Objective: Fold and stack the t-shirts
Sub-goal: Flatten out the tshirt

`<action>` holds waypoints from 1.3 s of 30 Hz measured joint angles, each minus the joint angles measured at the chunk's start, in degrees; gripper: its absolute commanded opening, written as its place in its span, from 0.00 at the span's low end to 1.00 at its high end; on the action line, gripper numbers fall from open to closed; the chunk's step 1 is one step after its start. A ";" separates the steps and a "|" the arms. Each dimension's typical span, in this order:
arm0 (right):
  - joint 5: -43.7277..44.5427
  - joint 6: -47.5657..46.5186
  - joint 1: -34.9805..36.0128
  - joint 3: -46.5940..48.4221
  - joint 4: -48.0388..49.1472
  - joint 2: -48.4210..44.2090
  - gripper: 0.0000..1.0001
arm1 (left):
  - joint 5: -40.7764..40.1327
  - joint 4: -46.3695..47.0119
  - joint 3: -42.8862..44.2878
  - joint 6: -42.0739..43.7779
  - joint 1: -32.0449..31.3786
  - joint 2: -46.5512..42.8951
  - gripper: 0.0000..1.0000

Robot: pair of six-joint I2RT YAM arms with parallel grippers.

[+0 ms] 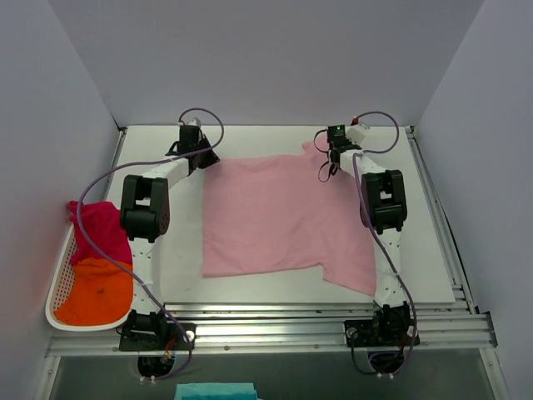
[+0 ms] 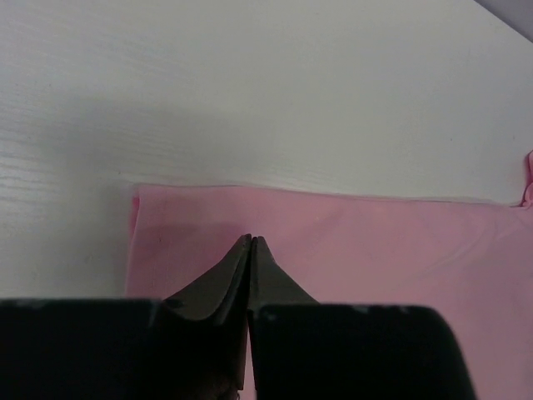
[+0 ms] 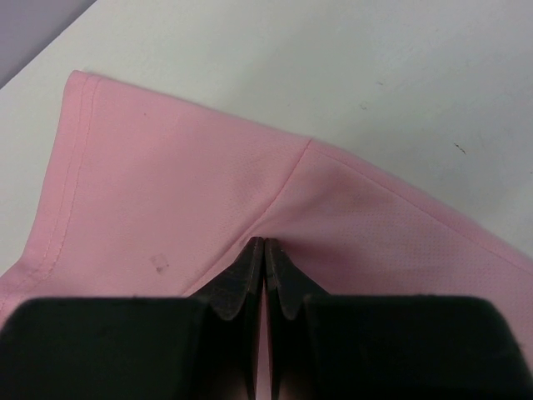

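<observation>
The light pink t-shirt (image 1: 283, 217) lies spread flat in the middle of the white table. My left gripper (image 1: 208, 158) sits at the shirt's far left corner. In the left wrist view its jaws (image 2: 251, 239) are pressed together on the pink cloth (image 2: 375, 242) just inside the hem. My right gripper (image 1: 331, 158) is at the far right sleeve. In the right wrist view it (image 3: 264, 242) is shut, with the pink fabric (image 3: 166, 192) puckering into its tips beside the sleeve seam. The magenta-red t-shirt (image 1: 96, 225) and the orange t-shirt (image 1: 96, 296) lie crumpled in a basket at the left.
The white mesh basket (image 1: 57, 283) stands at the table's left edge. Grey walls close in the back and both sides. A metal rail (image 1: 291, 321) runs along the near edge, and a teal cloth (image 1: 216, 390) shows below it.
</observation>
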 measured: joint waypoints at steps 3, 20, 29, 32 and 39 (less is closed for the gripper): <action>0.00 0.00 0.00 0.02 0.00 0.00 0.00 | -0.02 0.28 -0.42 -0.15 -0.11 -0.02 0.07; -2.47 0.20 -0.09 8.00 -0.66 4.79 0.00 | -4.44 -17.64 24.09 3.02 -0.42 12.83 0.05; -4.76 0.92 -0.13 16.31 -0.70 10.01 0.00 | -5.79 -27.56 43.32 4.79 -0.07 23.08 0.05; -5.27 1.53 -0.13 17.33 -0.44 10.73 0.00 | -5.64 -29.07 49.20 5.03 0.57 26.38 0.05; -5.66 2.86 -0.13 17.62 1.38 11.30 0.00 | -5.07 -27.74 50.01 4.81 3.15 27.19 0.02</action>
